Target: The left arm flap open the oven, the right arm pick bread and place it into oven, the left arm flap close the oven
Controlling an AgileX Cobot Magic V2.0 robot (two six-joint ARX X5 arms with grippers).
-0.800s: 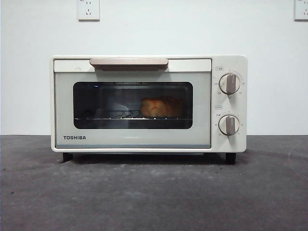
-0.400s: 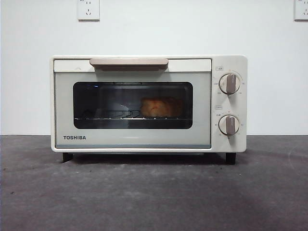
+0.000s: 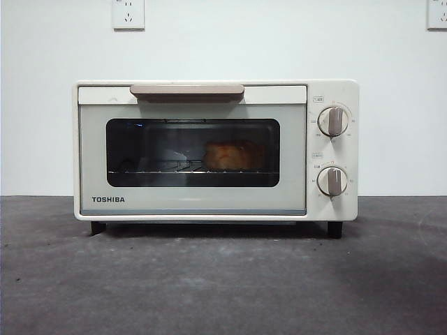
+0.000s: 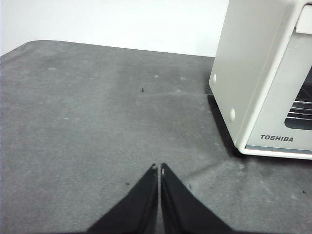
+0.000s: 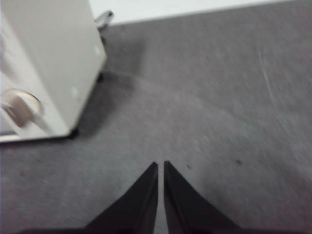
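The cream-white Toshiba oven stands in the middle of the grey table with its door shut. The orange-brown bread lies on the wire rack inside, seen through the dark glass window, right of centre. My left gripper is shut and empty above the table off the oven's left side. My right gripper is shut and empty above the table off the oven's right side. Neither arm shows in the front view.
The oven's beige bar handle runs along the door's top. Two round knobs sit on its right panel. A white wall with two sockets stands behind. Grey table surface lies in front.
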